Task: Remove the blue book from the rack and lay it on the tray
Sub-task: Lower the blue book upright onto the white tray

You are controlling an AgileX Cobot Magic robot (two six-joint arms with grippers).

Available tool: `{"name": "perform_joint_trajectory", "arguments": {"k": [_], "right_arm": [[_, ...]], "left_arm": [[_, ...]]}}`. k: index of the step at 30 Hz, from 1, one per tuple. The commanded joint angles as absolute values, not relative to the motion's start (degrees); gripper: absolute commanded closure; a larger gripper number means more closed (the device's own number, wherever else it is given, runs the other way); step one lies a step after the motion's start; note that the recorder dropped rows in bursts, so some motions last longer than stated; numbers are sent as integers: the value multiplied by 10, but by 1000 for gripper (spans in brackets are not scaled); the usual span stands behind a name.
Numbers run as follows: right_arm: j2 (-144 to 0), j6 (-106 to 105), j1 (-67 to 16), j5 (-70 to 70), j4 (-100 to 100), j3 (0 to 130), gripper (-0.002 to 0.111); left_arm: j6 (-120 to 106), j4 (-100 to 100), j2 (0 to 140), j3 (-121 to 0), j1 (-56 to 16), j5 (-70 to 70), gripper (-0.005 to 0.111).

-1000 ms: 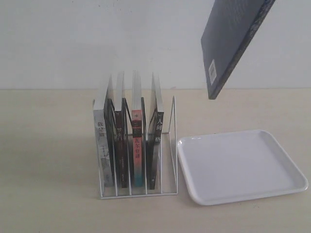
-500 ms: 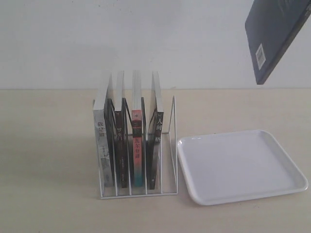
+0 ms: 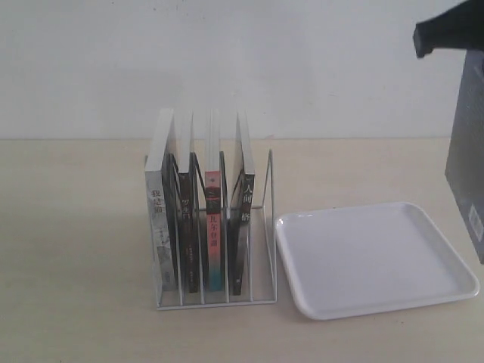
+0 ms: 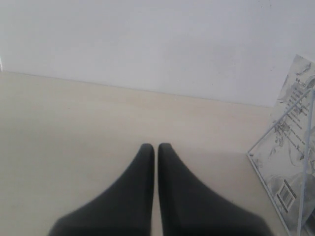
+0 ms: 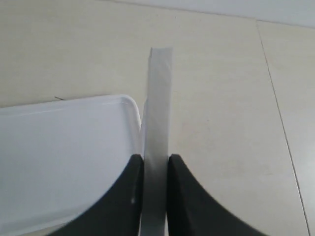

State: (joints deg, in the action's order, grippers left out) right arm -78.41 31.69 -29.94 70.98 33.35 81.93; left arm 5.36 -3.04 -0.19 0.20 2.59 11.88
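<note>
The blue book (image 3: pixel 466 155) hangs nearly upright in the air at the far right, above the right edge of the tray (image 3: pixel 378 261). My right gripper (image 3: pixel 456 34) is shut on its top edge. In the right wrist view the book's pale page edge (image 5: pixel 158 103) runs between my right gripper (image 5: pixel 155 160) jaws, with the tray (image 5: pixel 64 157) corner below it. The rack (image 3: pixel 268 227) stands left of the tray with several books upright in it. My left gripper (image 4: pixel 156 147) is shut and empty over bare table, apart from the rack's wire corner (image 4: pixel 275 132).
A grey-spined book (image 3: pixel 157 227), a black-spined one (image 3: pixel 187 227), a pink-to-teal one (image 3: pixel 214 234) and another black one (image 3: pixel 242 219) stand in the rack's slots, with the rightmost slot empty. A white wall stands behind the table. A patterned book cover (image 4: pixel 295 142) shows behind the rack's wires.
The blue book has moved right and down and swung from a tilt high in the air to nearly upright over the tray's right edge. Rack, tray and the other books have not moved.
</note>
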Motion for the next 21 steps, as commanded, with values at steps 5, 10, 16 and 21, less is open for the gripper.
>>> {"name": "perform_joint_trajectory", "arguments": {"k": [5, 10, 16, 21], "right_arm": [[-792, 343, -296, 556, 406, 699, 108], [-841, 340, -296, 518, 440, 687, 108], [-866, 312, -297, 478, 441, 687, 108], [-880, 300, -297, 485, 441, 687, 108]], "left_arm": [[59, -36, 0, 0, 28, 115, 103], [59, -36, 0, 0, 28, 115, 103], [59, -36, 0, 0, 28, 115, 103], [59, -36, 0, 0, 28, 115, 103]]}}
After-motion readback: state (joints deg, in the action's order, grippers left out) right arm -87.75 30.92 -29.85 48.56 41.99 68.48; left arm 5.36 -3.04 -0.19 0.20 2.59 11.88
